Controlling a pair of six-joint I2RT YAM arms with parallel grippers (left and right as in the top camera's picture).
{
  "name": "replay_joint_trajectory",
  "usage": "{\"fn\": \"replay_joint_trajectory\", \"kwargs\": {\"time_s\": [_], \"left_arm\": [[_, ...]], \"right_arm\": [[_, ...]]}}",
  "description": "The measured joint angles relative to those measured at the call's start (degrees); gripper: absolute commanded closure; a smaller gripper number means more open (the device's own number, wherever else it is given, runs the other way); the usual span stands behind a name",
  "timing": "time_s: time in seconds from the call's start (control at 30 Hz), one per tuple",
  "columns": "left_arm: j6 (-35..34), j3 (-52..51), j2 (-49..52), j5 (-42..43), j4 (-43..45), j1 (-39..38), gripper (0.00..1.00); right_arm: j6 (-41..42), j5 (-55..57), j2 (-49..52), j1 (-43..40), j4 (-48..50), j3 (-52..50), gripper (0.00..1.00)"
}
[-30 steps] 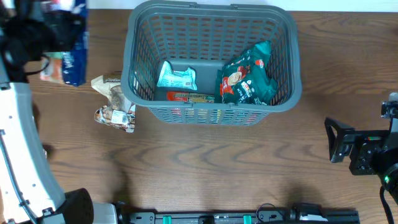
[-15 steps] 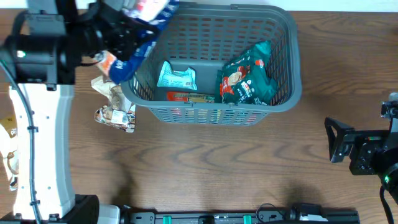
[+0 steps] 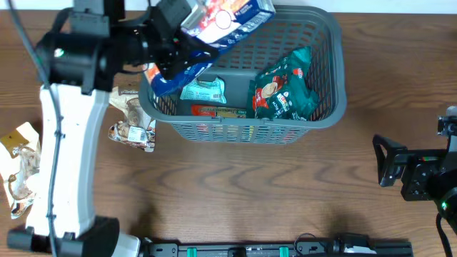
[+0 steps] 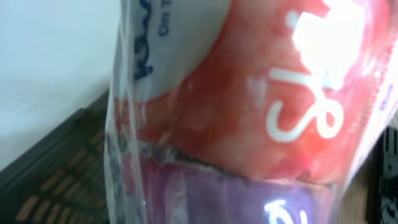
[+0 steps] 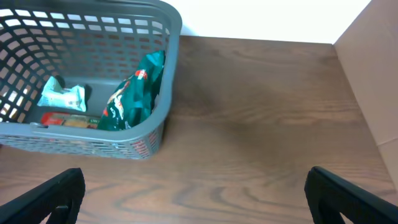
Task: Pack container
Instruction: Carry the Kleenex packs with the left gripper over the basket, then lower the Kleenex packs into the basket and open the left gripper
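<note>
One L gripper (image 3: 173, 34) clamps blue-red bag (image 3: 223, 17) over container (image 3: 243, 133) L end; R gripper (image 3: 383, 161) wide-open, well apart.

I count one grey basket (image 3: 325, 114). Inside it I see three items: one pale teal packet (image 3: 203, 89), one dark green packet (image 3: 285, 89) and one flat red-and-orange packet (image 3: 220, 111). One large blue, red and white bag (image 3: 218, 25) is up over the basket's left rim. Outside on the left are the brown-and-white packets (image 3: 132, 118), one or two, I can't tell which, and one crumpled yellow-and-white wrapper (image 3: 18, 164). Two arms: left arm (image 3: 68, 157), right arm (image 3: 421, 175).
</note>
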Motion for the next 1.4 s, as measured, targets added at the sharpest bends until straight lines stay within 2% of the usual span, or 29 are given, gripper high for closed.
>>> {"fn": "replay_joint_trajectory", "kwargs": {"time_s": [0.23,0.37,0.6,0.83,1.4], "left_arm": [[2.8,0.0,8.0,0.1,0.3,-0.9,0.94],[3.2,0.0,11.2,-2.6,1.1,-1.0,0.94],[3.6,0.0,12.2,-7.8,0.8,-1.0,0.95],[4.5,0.0,13.0,-8.4,-0.9,-1.4,0.94],[4.7,0.0,22.9,-9.5,-1.0,-4.3,0.94]], "right_arm": [[0.0,0.0,0.0,0.0,0.0,0.0,0.01],[0.0,0.0,0.0,0.0,0.0,0.0,0.01],[0.0,0.0,0.0,0.0,0.0,0.0,0.01],[0.0,0.0,0.0,0.0,0.0,0.0,0.01],[0.0,0.0,0.0,0.0,0.0,0.0,0.01]]}}
